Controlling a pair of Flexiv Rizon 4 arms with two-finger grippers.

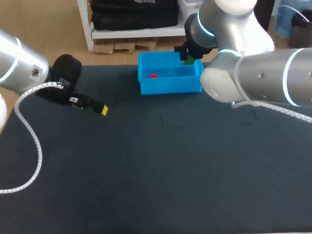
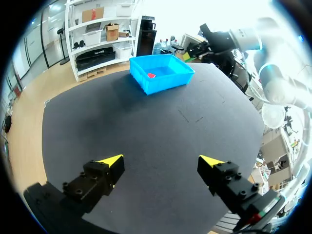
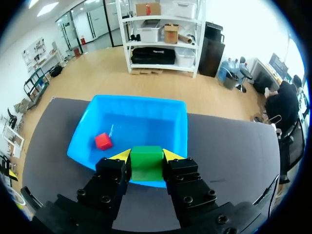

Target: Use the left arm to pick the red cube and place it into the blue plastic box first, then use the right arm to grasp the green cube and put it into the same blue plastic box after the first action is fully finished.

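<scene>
We've got the red cube (image 3: 103,141) in the blue plastic box (image 3: 136,99), right pincer (image 3: 146,155) pinching the green cube (image 3: 146,165) at its rim – left pincer (image 2: 161,160) spread, only the drop left

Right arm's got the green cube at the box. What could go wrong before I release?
The green cube, held in the right gripper, looks poised over the blue plastic box's rim rather than its middle; released here it might clip the wall and tumble onto the table. Less likely, it could bounce off the red cube already inside.
</scene>
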